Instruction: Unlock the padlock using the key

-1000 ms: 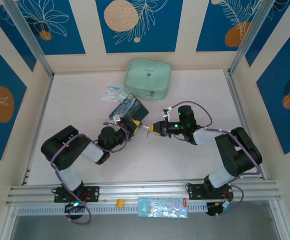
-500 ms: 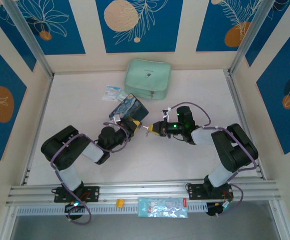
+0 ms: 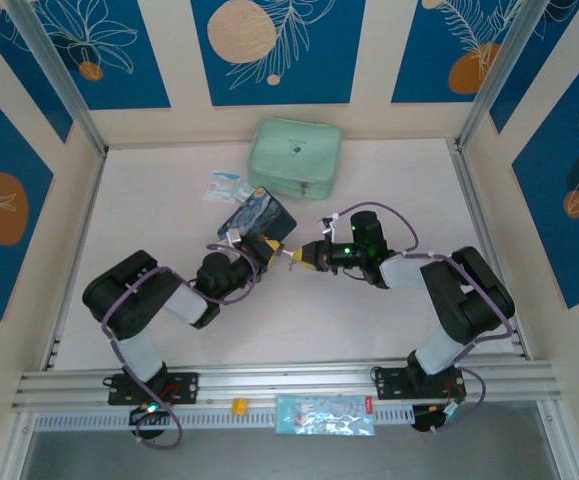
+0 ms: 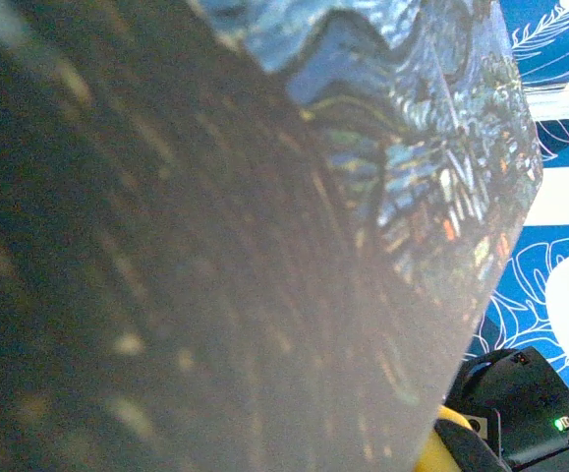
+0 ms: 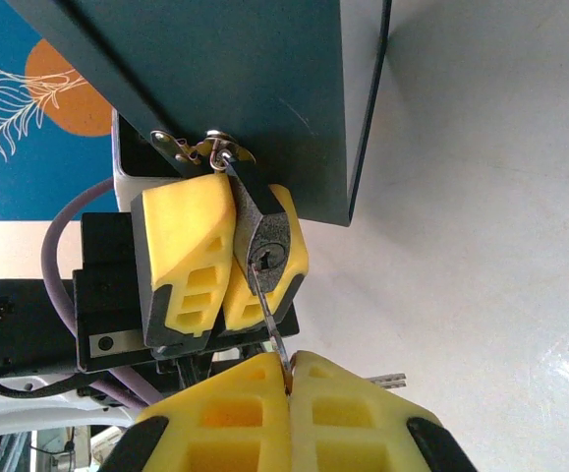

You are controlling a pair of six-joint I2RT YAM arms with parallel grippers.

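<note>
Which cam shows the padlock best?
Right wrist: padlock close and sharp, pinched in the left gripper, key at its keyhole. In top external it's a tiny speck; left wrist faces the tin.

counts: one padlock [image 5: 264,231], two keys [image 5: 269,315], one blue swirl tin [image 3: 259,215], one mint pouch [image 3: 295,157]

Robot lab cell: aluminium-railed table [image 3: 169,190], printed blue wall panels [image 3: 269,50]

right gripper [image 3: 296,256] edged left, its key [image 5: 271,320] brought up to the padlock [image 5: 263,232]
</note>
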